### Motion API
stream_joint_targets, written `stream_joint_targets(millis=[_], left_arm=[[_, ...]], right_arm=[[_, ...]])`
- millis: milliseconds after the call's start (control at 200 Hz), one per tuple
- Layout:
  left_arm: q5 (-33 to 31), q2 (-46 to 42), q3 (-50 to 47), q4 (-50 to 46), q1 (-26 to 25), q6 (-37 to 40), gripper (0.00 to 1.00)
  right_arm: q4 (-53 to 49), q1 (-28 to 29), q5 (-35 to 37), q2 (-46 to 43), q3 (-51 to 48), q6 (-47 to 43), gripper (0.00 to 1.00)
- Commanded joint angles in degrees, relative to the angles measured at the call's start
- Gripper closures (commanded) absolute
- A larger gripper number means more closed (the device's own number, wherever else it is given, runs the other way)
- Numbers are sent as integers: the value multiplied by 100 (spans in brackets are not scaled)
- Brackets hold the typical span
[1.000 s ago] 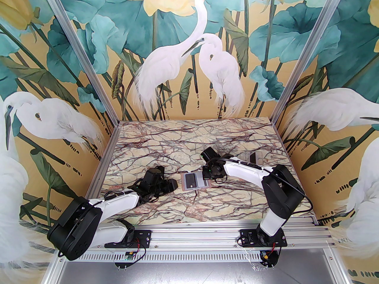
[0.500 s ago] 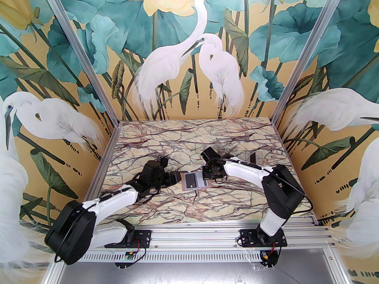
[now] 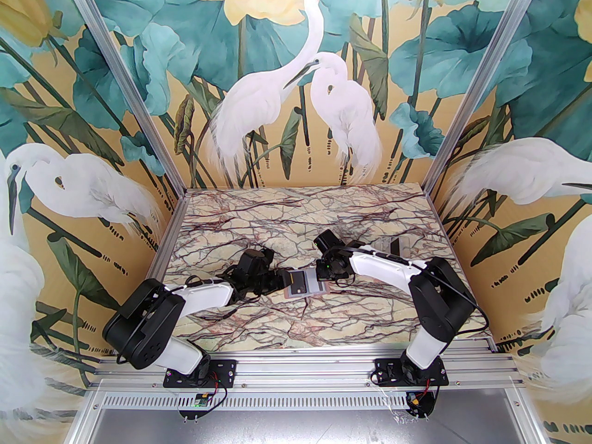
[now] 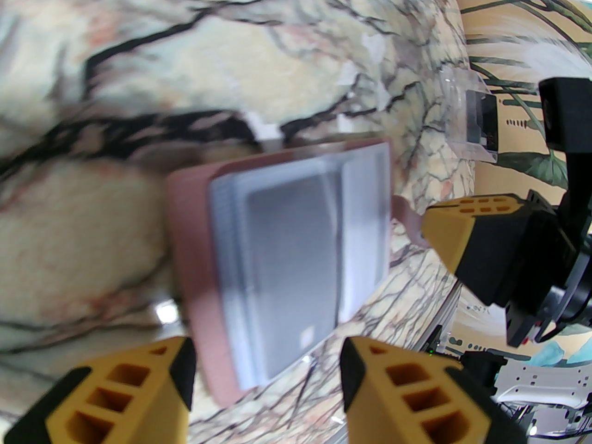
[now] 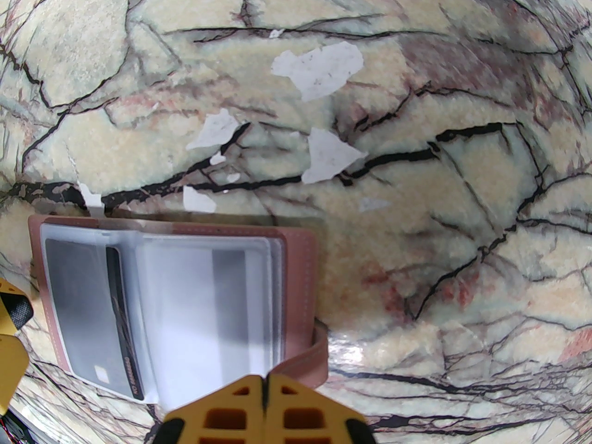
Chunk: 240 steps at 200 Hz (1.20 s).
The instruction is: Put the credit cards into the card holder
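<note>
Seen from above, a marble-patterned table (image 3: 240,220) is walled by murals of herons and lotus leaves. At the left, the left arm stretches low across the table toward the middle. The left gripper (image 3: 283,279) sits at the left edge of the holder (image 3: 289,296). Its yellow fingers (image 4: 120,386) are spread wide and grip nothing. In the left wrist view, blurred, the holder's nearest corner lies just ahead of the gap.

The holder is dusty pink and lies open and flat near the middle of the table, between the two grippers, with its clear sleeves facing up. Its left sleeve holds a dark card (image 5: 76,308) with a pale chip patch near one corner. Just right of that, a narrow black strip (image 5: 121,317) with tiny lettering runs along the fold; it looks like a card seen edge-on. Further right, a grey card (image 5: 228,294) shows through the stacked sleeves. A pink tab (image 5: 319,354) curls up at the holder's right edge.

The right gripper (image 3: 322,273) meets the holder on that side. Its fingers are pressed together on the end of the tab, holding it, and it cannot be told whether they pinch a sleeve. Beyond the holder, white patches (image 5: 319,67) dot the table. At the far right, well apart from the holder, a clear box (image 3: 398,247) holds something dark.
</note>
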Motion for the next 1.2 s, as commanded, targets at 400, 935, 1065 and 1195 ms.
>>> stream_joint_targets(millis=[400,935,1065,1195], left_arm=[[-189,241,298,-433,-48,73,43],[-203,441,508,-711,-125,117,42],[-127,531,555,-641,-147,108,42],[-102,549,576,-608,-156,109,42]], right_arm=[[20,-18,-26,16,-21,-7,100],[77,-24,-47,9,-115,11,100],[95,-19,-52,18,-132,10,100],[111,-29,-54,14,-146,10,100]])
